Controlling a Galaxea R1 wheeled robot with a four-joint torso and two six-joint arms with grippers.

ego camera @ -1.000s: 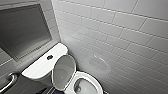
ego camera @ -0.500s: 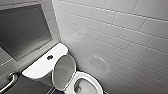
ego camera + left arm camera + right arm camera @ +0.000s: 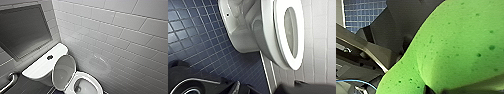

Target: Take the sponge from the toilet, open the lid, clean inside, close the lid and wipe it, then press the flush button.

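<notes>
The toilet has not moved since a moment ago. From my head, the lid [image 3: 63,72] is up just like before, leaning back on the tank [image 3: 37,70]. The toilet [image 3: 83,76] sits in the same spot by the wall [image 3: 112,37], and its bowl is open.

My head sees things my wrists do not. It sees the round button [image 3: 49,57] on top of the tank. It sees a grey panel [image 3: 22,30] on the other wall and a shiny bar [image 3: 7,82] low down beside the tank.

My left wrist sees the toilet [image 3: 243,37] from the side. The white seat [image 3: 279,30] is down on the bowl. The floor [image 3: 190,32] under it is made of small dark blue tiles. The toilet is near this wrist but not touching it. I cannot tell if my left end effector [image 3: 275,90] is wide or narrow.

My right wrist sees the sponge [image 3: 461,45]. It is bright green with little holes, and it is very close to the camera. My right end effector [image 3: 431,88] holds the sponge tight, so the sponge bulges and bends. Dark parts of my arm are behind it, and a bit of blue floor [image 3: 363,15] shows past them. The sponge is up in the air, away from the toilet.
</notes>
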